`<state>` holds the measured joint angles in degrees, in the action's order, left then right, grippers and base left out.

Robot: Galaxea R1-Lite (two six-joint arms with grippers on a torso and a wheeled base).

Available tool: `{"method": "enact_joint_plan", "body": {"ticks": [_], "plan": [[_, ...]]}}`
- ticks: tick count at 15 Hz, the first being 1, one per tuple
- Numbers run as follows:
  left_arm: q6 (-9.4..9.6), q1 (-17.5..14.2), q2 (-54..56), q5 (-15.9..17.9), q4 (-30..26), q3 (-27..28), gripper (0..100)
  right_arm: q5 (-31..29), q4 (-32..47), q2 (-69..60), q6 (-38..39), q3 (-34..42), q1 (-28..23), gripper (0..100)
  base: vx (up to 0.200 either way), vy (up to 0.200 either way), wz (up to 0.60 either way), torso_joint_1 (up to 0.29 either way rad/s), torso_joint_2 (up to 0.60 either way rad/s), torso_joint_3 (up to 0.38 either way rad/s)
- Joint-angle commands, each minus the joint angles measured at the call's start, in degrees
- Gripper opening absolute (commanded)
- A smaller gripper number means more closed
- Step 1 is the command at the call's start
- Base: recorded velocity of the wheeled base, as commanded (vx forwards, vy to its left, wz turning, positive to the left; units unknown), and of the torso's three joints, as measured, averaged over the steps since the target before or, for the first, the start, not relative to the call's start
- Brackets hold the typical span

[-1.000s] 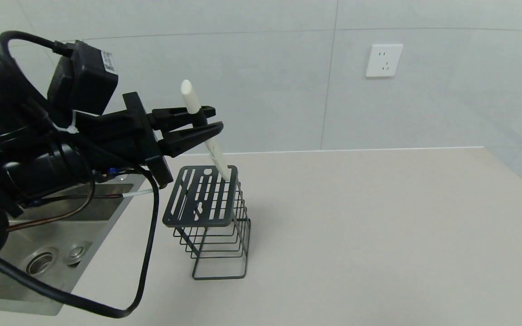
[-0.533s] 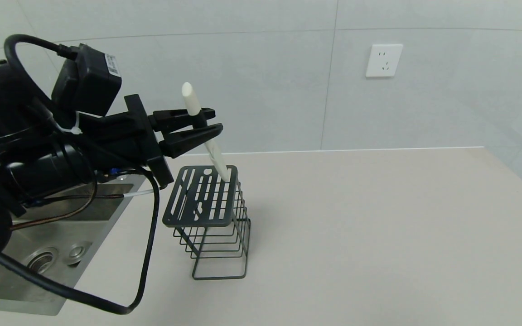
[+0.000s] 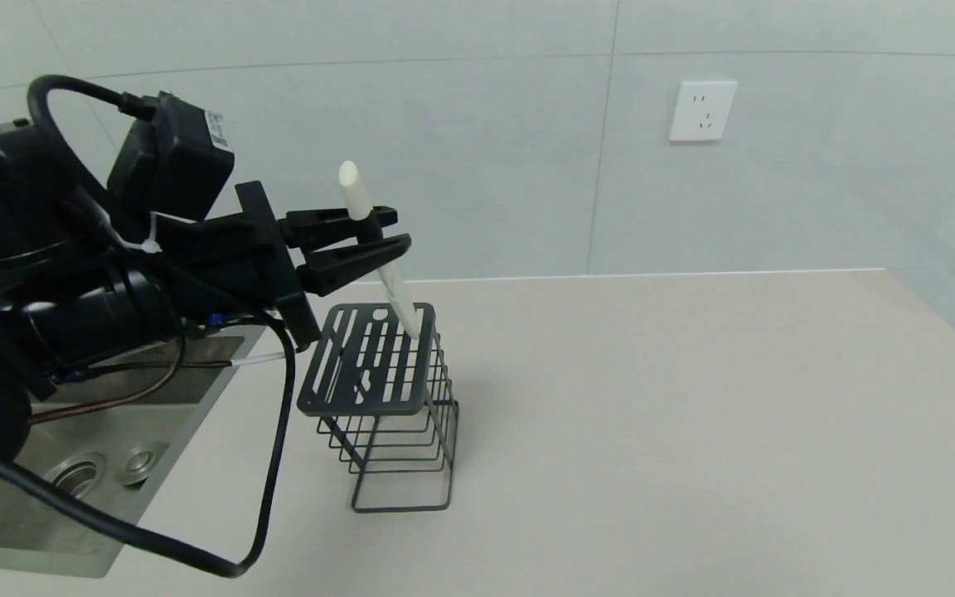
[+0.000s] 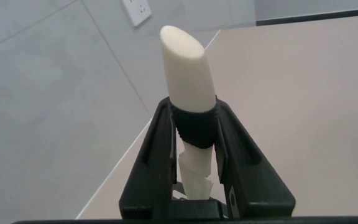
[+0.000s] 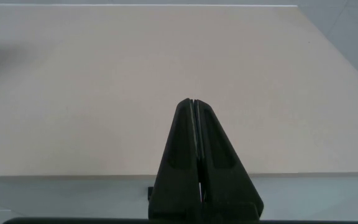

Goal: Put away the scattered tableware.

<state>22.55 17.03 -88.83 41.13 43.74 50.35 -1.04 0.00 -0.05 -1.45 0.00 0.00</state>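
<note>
My left gripper point(image 3: 371, 236) is shut on a white-handled utensil point(image 3: 355, 192) with a black band, held nearly upright. Its lower end point(image 3: 407, 311) hangs above the right rear part of a dark wire cutlery rack point(image 3: 378, 398) with a slotted top plate, standing on the beige counter. In the left wrist view the white handle point(image 4: 188, 68) sticks out from between the black fingers point(image 4: 157, 149). My right gripper point(image 5: 195, 109) is shut on nothing, hovering over bare counter.
A steel sink point(image 3: 71, 448) with a drain lies left of the rack, under my left arm. A black cable point(image 3: 270, 489) loops down beside the rack. The beige counter point(image 3: 693, 414) spreads wide to the right. A wall socket point(image 3: 701, 110) is behind.
My left gripper has sunk a little with the utensil, bringing its lower end slightly closer to the rack. The rack has stayed put.
</note>
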Motion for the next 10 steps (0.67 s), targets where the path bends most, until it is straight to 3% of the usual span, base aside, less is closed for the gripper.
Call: {"method": "enact_joint_plan", "body": {"ticks": [1,10], "plan": [[0.21,0.02,-0.64,0.00,-0.06,-0.07,0,-0.02,0.00,0.14,-0.04,0.00,0.00,0,0.000,0.000,0.00,0.000,0.00,0.000],[0.47,0.11,-2.84,0.09,-0.23,-0.51,0,-0.02,0.00,0.05,-0.04,0.00,0.00,0,0.000,0.000,0.00,0.000,0.00,0.000]]}}
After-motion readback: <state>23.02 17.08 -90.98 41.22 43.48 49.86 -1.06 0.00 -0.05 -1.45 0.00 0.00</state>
